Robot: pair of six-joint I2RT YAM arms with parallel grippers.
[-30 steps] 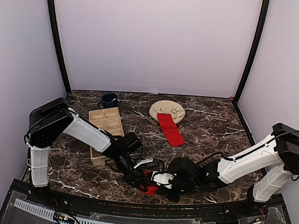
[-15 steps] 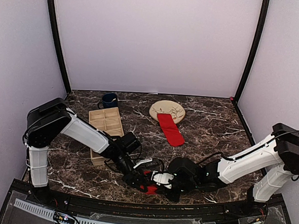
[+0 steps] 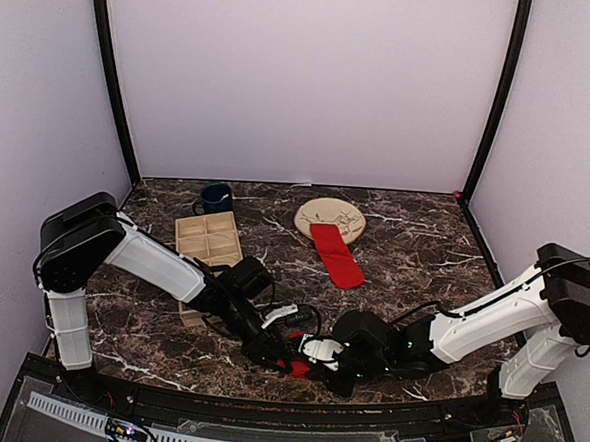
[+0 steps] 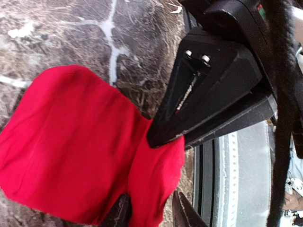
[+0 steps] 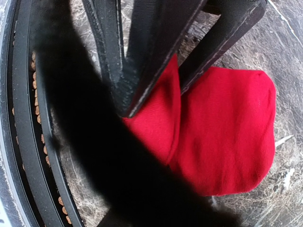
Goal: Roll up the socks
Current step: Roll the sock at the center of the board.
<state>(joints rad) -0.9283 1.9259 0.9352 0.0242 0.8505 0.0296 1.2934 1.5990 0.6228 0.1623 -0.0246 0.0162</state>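
Note:
One red sock (image 3: 296, 367) lies folded on the marble near the front edge, between my two grippers. My left gripper (image 3: 274, 351) stands over it; in the left wrist view its jaws (image 4: 149, 212) are apart around a raised fold of this sock (image 4: 80, 151), with a gap beside one finger (image 4: 183, 212). My right gripper (image 3: 314, 359) comes in from the right, its black fingers closed to a wedge (image 4: 163, 136) pinching the fold's edge. In the right wrist view the sock (image 5: 227, 127) shows under a dark blur that hides part of it. The other sock (image 3: 336, 255) lies flat, its top on the beige plate (image 3: 341, 214).
A wooden divided tray (image 3: 210, 239) sits at the left, with a dark blue mug (image 3: 215, 197) behind it. The table's front rail (image 4: 227, 179) runs close beside the folded sock. Black cables trail by both wrists.
My left jaws have spread apart from a closed pinch on the fold. The left arm's upper part has shifted slightly left. The right fingers have closed a little more on the sock.

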